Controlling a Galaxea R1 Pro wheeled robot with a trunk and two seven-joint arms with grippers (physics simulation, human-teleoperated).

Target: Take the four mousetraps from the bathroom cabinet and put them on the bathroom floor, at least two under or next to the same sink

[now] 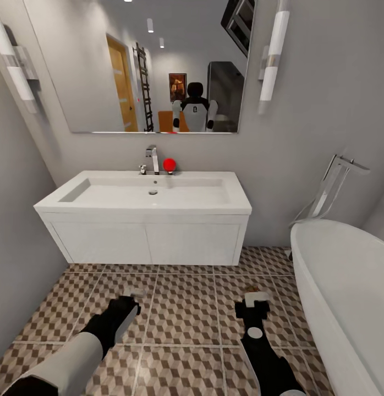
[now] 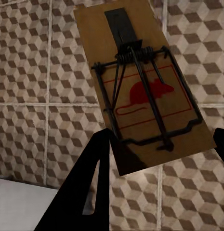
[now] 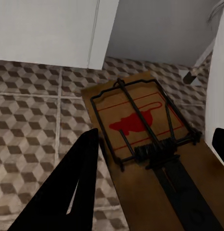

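Head view shows both arms stretched forward and low over the bathroom floor (image 1: 186,313), just in front of the white vanity (image 1: 145,239) that carries the bathroom sink (image 1: 151,192). The left end effector (image 2: 160,144) is closed on a mousetrap (image 2: 140,91), its dark fingers pinching the board's edges so the sprung wire faces up and away from the pads. The right end effector (image 3: 155,144) grips a second mousetrap (image 3: 150,159) the same way, level above the tiles between the vanity and the bathtub (image 1: 346,291). Holding both traps flat and low near the vanity suits the goal: released here, they would likely land upright beside the sink. Neither trap appears to touch the floor yet.
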